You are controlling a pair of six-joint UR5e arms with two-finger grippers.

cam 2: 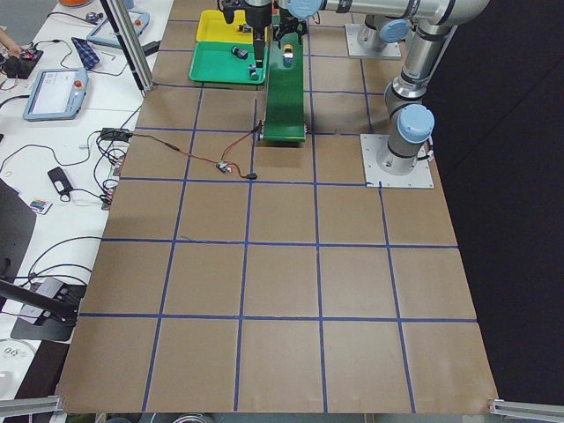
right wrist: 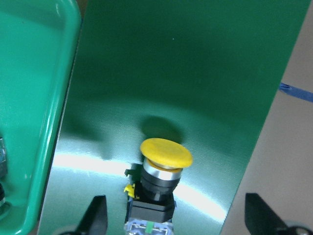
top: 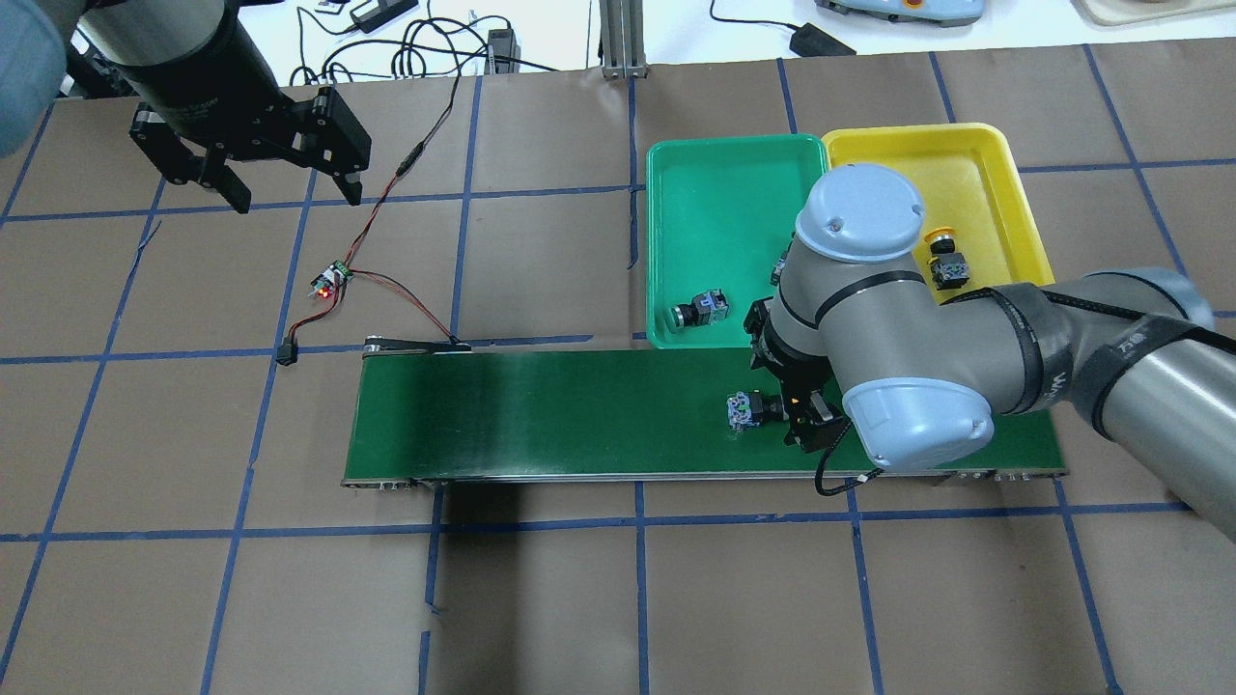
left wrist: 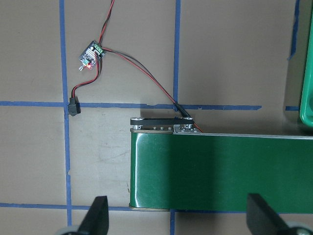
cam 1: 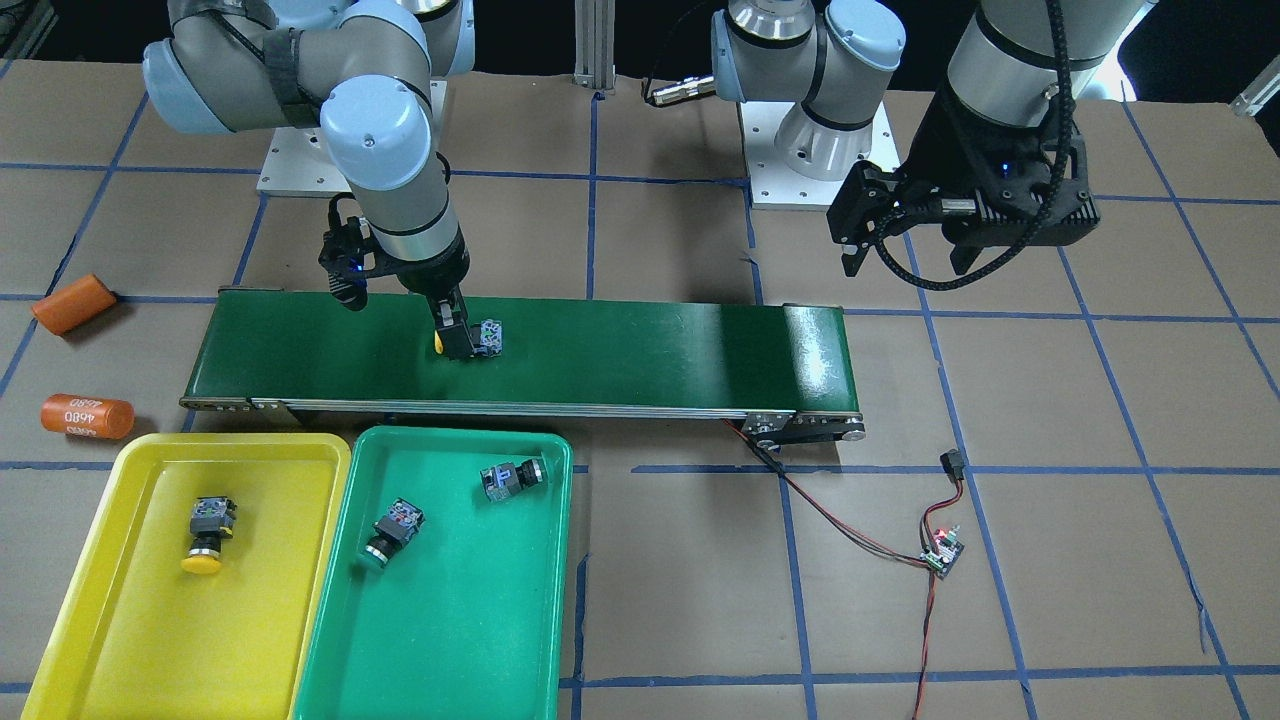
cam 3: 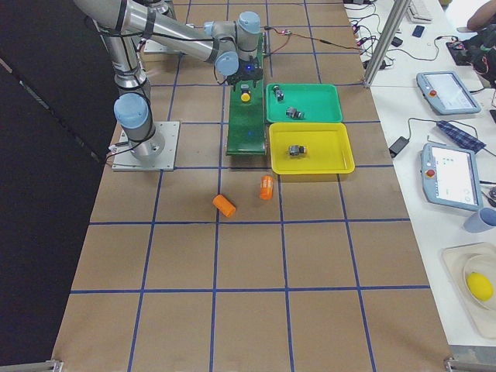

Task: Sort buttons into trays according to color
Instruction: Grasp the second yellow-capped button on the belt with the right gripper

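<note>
A yellow-capped button (right wrist: pixel 159 176) lies on its side on the dark-green conveyor belt (cam 1: pixel 650 350). My right gripper (right wrist: pixel 176 218) is low over it and open, a finger on either side, neither touching; the overhead view shows this button (top: pixel 744 410) just left of that gripper (top: pixel 806 425). The yellow tray (cam 1: pixel 140 460) holds one yellow button (cam 1: pixel 208 530). Two green buttons (cam 1: pixel 395 530) (cam 1: pixel 512 477) lie in the green tray (cam 1: pixel 450 640). My left gripper (top: pixel 293 193) hangs open and empty, high over the table beyond the belt's other end.
Two orange cylinders (cam 1: pixel 73 303) (cam 1: pixel 87 415) lie on the brown table near the yellow tray. A small circuit board (cam 1: pixel 942 548) with red and black wires runs to the belt's end. Operators' tables with tablets line the far side.
</note>
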